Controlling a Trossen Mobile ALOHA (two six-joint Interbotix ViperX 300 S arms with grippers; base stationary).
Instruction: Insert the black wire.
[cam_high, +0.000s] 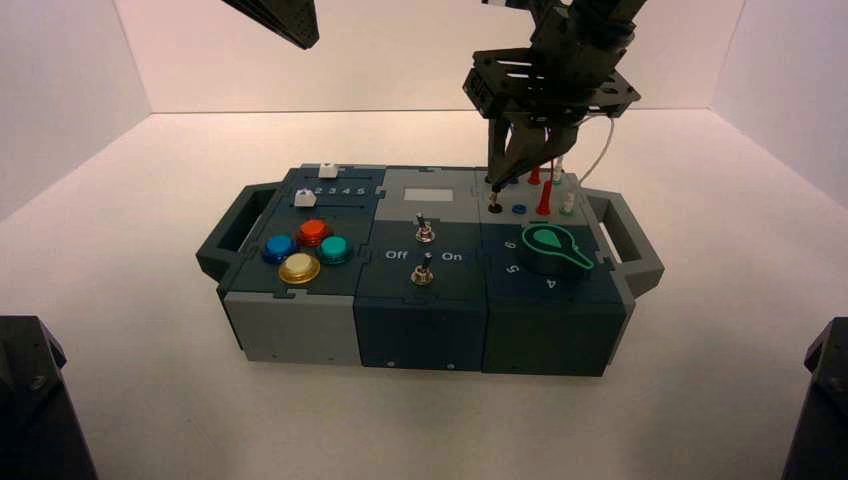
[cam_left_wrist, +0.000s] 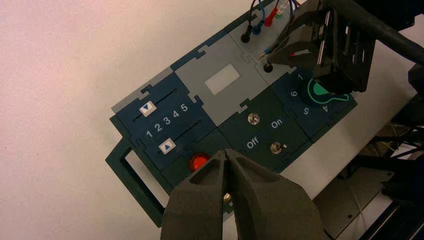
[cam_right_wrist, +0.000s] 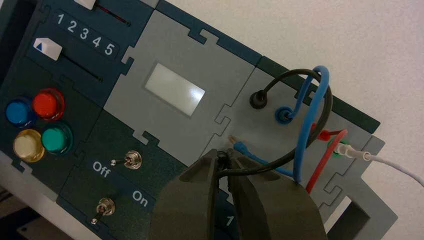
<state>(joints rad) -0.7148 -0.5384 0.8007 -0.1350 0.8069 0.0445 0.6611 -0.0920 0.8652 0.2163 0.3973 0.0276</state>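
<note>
Holding the black wire (cam_right_wrist: 327, 102) by one of its plugs, we have our right gripper (cam_right_wrist: 225, 157) low over the near part of the grey socket panel, its fingers clamped on that black plug. The fingertips are just above the near black socket (cam_high: 495, 209) — how far the plug has gone in, we cannot tell. From our grip the wire loops up and away, round to its other black plug (cam_right_wrist: 258, 99), which sits in the panel beyond our hand.

Close beside our fingers, a blue plug (cam_right_wrist: 241, 148) shows its bare metal tip, out of any socket, and its blue wire (cam_right_wrist: 302, 145) runs back to a seated blue plug (cam_right_wrist: 283, 115) beyond the hand. To the hand's right we see an upright red plug (cam_high: 543, 198) and the white wire (cam_right_wrist: 400, 170); to its left lies the pale display (cam_right_wrist: 175, 90). On our own side of the hand is the knob (cam_high: 547, 250) with its green outline. Well apart to the hand's left — and raised above the table — our left gripper (cam_left_wrist: 226, 151) is parked, fingers together.
</note>
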